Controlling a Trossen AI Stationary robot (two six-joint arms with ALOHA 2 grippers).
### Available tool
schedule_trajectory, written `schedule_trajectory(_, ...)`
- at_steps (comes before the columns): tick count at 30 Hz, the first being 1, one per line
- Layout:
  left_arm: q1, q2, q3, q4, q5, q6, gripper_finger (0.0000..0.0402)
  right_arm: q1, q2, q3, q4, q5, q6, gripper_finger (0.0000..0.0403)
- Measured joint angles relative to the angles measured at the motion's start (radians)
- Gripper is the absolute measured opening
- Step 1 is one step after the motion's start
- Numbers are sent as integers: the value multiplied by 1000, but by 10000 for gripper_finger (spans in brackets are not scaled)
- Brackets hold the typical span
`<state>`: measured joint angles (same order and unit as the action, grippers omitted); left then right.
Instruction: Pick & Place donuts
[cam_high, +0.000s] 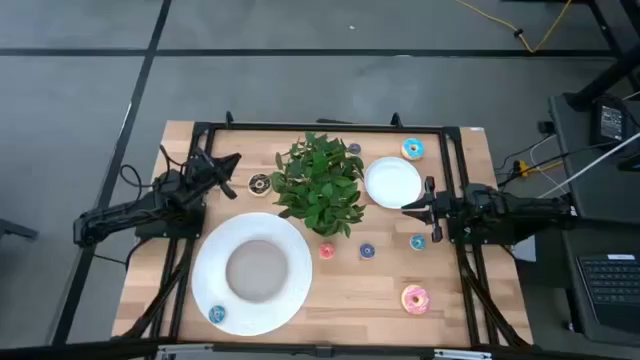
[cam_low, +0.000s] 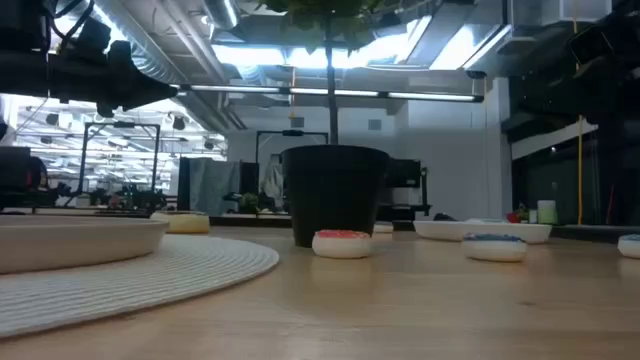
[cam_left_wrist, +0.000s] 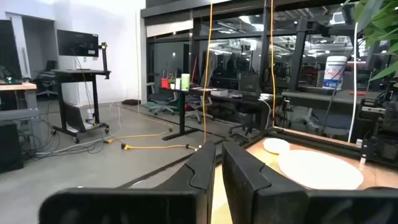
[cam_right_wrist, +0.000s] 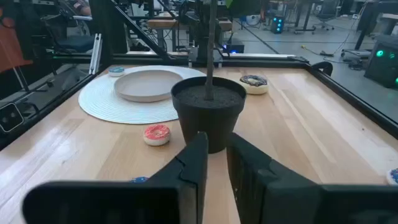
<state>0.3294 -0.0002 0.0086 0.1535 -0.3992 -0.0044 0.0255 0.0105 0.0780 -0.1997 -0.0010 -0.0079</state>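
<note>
— What do we have nearest us on the pale wooden table (cam_high: 360, 290)?

— On the near edge, the large round white ribbed mat (cam_high: 252, 272) with its shallow white bowl-plate (cam_high: 256, 268), and one tiny blue ring donut (cam_high: 217, 314) already resting on the mat's near-left rim. Near right lies the larger pink-frosted ring donut (cam_high: 415, 298), bare on the wood.

— So we've barely started?

— We judge so. Only that one tiny donut sits on anything. The small red donut (cam_low: 341, 243), a small dark-blue one (cam_high: 367, 251) and a small teal one (cam_high: 417, 241) lie loose just in front of the leafy green plant in its black pot (cam_right_wrist: 209, 111). The chocolate-brown donut (cam_high: 259, 184) sits left of the plant, the light-blue-frosted donut (cam_high: 412, 149) in the far right corner, beside the small round white plate (cam_high: 392, 183), which looks bare.

— And our arms?

— The left gripper (cam_high: 228, 172) hovers at the left, near the brown donut, its fingers (cam_left_wrist: 205, 167) drawn almost together around nothing. The right gripper (cam_high: 418, 209) hangs by the small plate's near edge, likewise nearly closed and empty-handed. Seven donuts appear left to move.
</note>
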Motion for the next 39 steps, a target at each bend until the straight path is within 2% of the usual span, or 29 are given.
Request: schedule_trajectory(39,0,0,0,0,0,0,22,0,0,0,0,0,0,63)
